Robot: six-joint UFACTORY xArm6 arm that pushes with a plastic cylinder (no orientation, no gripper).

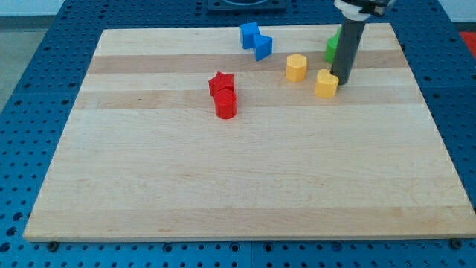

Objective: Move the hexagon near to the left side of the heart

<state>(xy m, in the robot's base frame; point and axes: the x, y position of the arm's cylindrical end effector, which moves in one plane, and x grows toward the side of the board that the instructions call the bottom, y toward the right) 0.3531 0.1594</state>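
Note:
A yellow hexagon (296, 67) sits on the wooden board (238, 171) at the view's upper right. A yellow heart (326, 84) lies just to its lower right, a small gap apart. My tip (343, 80) rests on the board touching or almost touching the heart's right side. The rod rises from there to the view's top edge.
A green block (332, 48) stands behind the rod, partly hidden by it. Two blue blocks (255, 40) sit close together at the top centre. A red star (221, 82) and a red cylinder (225, 104) touch each other left of centre.

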